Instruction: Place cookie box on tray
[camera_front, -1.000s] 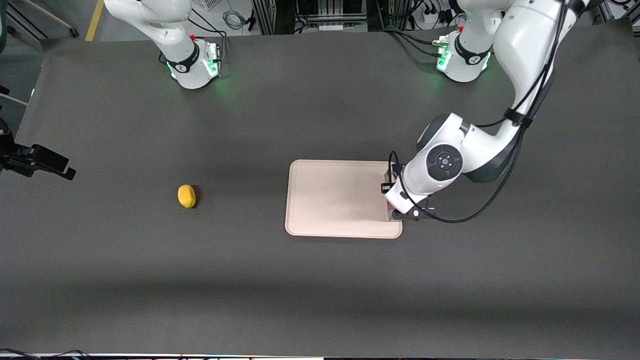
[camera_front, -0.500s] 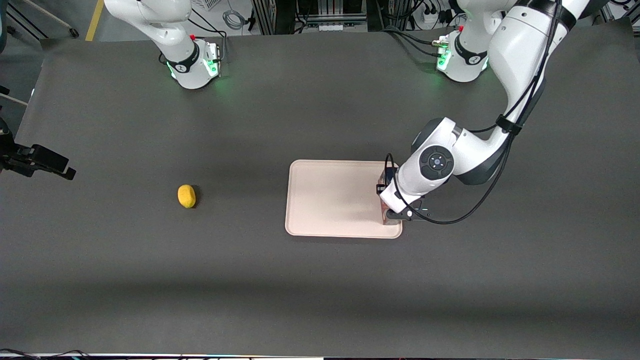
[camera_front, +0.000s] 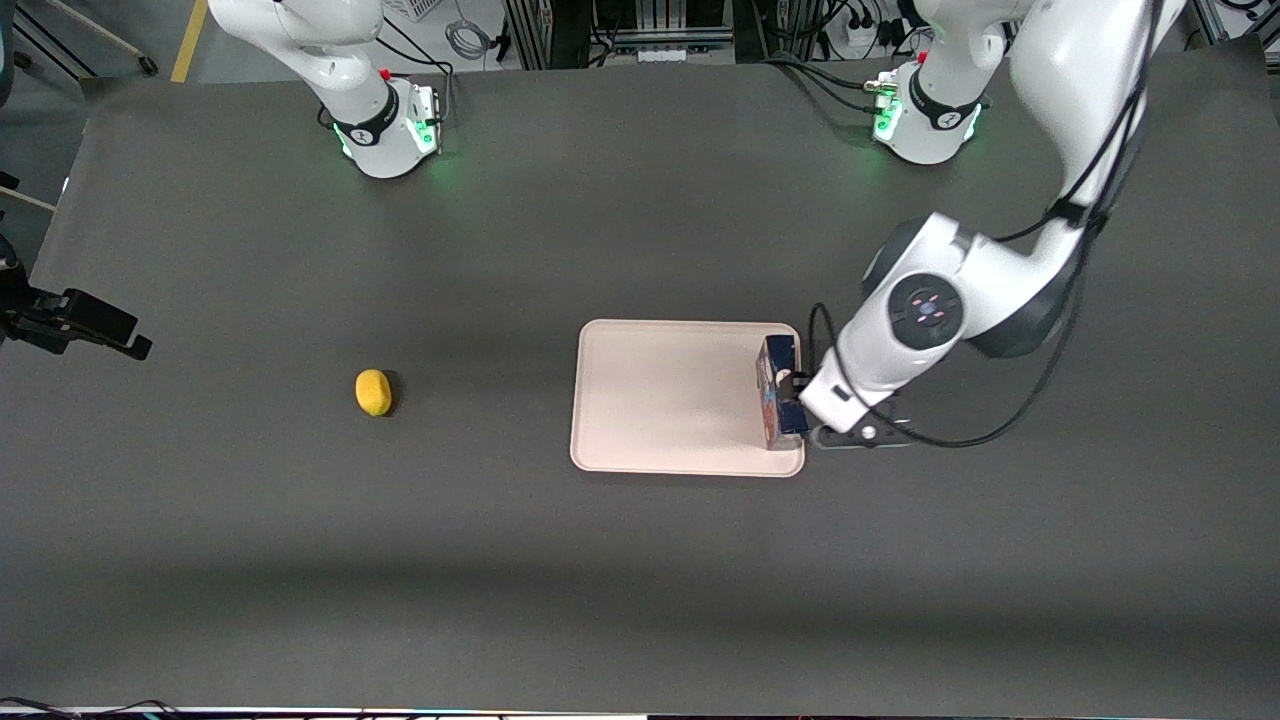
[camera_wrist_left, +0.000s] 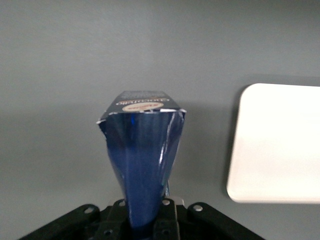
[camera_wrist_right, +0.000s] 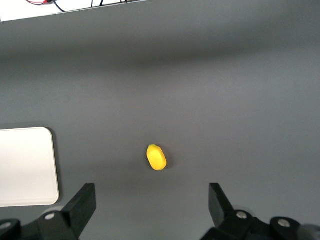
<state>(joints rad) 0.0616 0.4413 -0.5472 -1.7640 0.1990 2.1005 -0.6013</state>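
Lemon-like yellow object: lies on the dark surface, well apart from the end effector toward the parked arm's end; no part in the task. Tray: pale pinkish-white, rounded corners, low rim, flat on the surface; its bare floor spreads from the end effector toward the parked arm's end. Cookie box: dark blue carton, seen in the front view over the tray's edge nearest the working arm, long axis running toward and away from the front camera, along that edge. End effector: just beside the box on the working arm's side, largely hidden under the wrist in the front view. Views compared: the left wrist view shows the cookie box rising straight out from between the jaws of the end effector, closed on the carton's base, walls creased inward at the grip and the printed end farthest from the camera; the front view cannot confirm this hold. In that wrist view the tray lies beside the box with grey surface under the carton, but the front view shows the box resting on the tray. Judgement: the box rests at the tray's margin; the coming move likely turns on letting go of it where it is.
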